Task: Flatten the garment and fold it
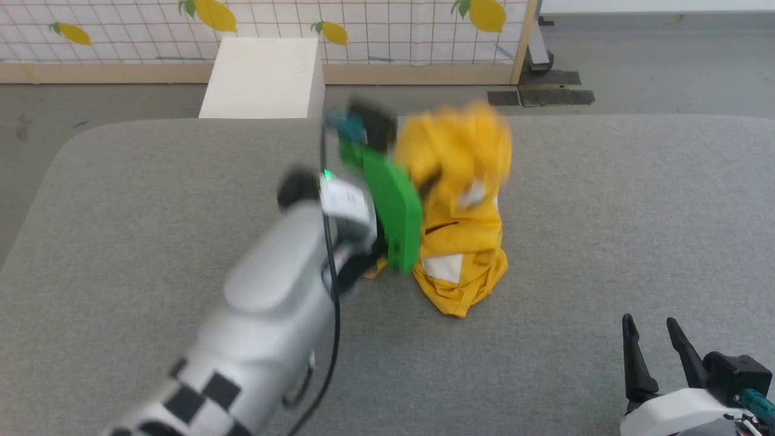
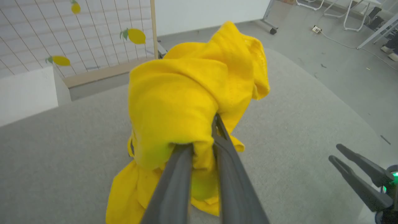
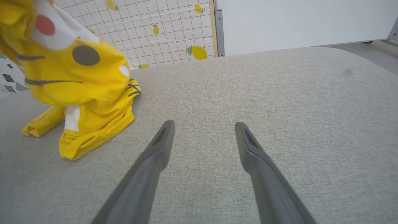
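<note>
The garment [image 1: 460, 242], a bright yellow T-shirt with white patches and black stripes, hangs bunched up, its lower hem resting on the grey padded table [image 1: 605, 212]. My left gripper [image 1: 424, 181] is raised above the table and shut on a fold of it. In the left wrist view the left gripper [image 2: 202, 133] has cloth of the garment [image 2: 174, 99] draped over its fingertips. My right gripper [image 1: 657, 339] stands open at the table's near right, holding nothing. In the right wrist view the right gripper [image 3: 205, 124] points across bare table, with the garment [image 3: 77, 77] hanging to its left.
A white box [image 1: 263, 79] stands on the floor just beyond the table's far edge. Behind it runs a grid screen with lemon prints [image 1: 363, 24]. The table's rounded corners show at far left and far right. My right gripper [image 2: 342, 155] also appears in the left wrist view.
</note>
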